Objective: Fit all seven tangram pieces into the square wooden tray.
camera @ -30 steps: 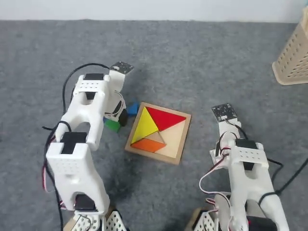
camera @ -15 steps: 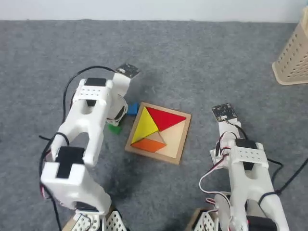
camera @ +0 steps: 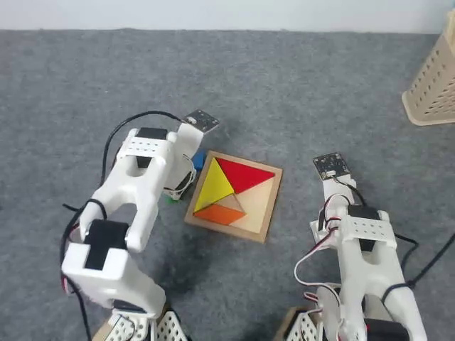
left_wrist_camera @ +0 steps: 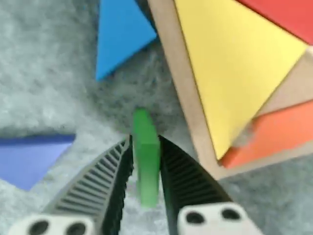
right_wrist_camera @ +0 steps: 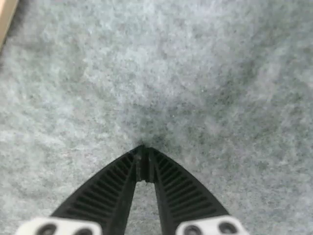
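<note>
The square wooden tray [camera: 271,206] lies mid-table holding a red triangle [camera: 245,174], a yellow triangle [camera: 212,186] and an orange piece [camera: 219,213]. My left gripper [left_wrist_camera: 145,140] is shut on a green piece [left_wrist_camera: 145,166], held on edge just above the carpet beside the tray's rim [left_wrist_camera: 182,88]. A light blue triangle [left_wrist_camera: 120,34] and a darker blue piece [left_wrist_camera: 29,156] lie on the carpet close by. The light blue triangle [camera: 198,160] peeks out from under the left arm at the tray's left corner. My right gripper [right_wrist_camera: 145,164] is shut over bare carpet, right of the tray.
A slatted beige basket [camera: 434,78] stands at the far right edge. Grey carpet [camera: 298,85] covers the table, with open room behind and to the right of the tray. The tray's corner [right_wrist_camera: 6,14] shows at the edge of the right wrist view.
The left arm has swung right, toward the tray's left edge, carrying the green piece, which is now mostly hidden beneath it. The right arm has kept still.
</note>
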You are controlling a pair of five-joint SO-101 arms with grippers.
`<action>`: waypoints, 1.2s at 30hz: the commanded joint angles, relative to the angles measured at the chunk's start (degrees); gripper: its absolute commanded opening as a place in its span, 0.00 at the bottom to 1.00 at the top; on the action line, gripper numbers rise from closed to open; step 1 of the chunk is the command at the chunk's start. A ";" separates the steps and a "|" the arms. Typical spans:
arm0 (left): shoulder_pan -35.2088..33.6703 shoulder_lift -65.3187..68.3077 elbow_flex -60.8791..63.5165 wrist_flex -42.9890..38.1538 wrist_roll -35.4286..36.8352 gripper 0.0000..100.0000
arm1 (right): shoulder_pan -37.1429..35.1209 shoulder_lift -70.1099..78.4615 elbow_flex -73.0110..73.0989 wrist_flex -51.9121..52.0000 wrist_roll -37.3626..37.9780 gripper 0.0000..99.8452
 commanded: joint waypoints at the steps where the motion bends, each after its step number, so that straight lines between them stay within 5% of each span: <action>1: 0.70 -2.73 -5.85 3.25 -0.18 0.02 | 0.92 -1.89 -0.26 -0.84 0.62 0.01; 7: 8.53 -11.08 -14.81 12.04 3.16 0.01 | 0.92 -1.89 -0.26 -0.84 0.62 0.01; 16: 24.26 -2.99 -19.38 9.76 10.64 0.01 | 0.92 -1.89 -0.26 -0.84 0.62 0.01; 36: 31.82 7.65 -22.46 6.77 14.77 0.01 | 0.92 -2.24 -0.26 -0.84 0.53 0.01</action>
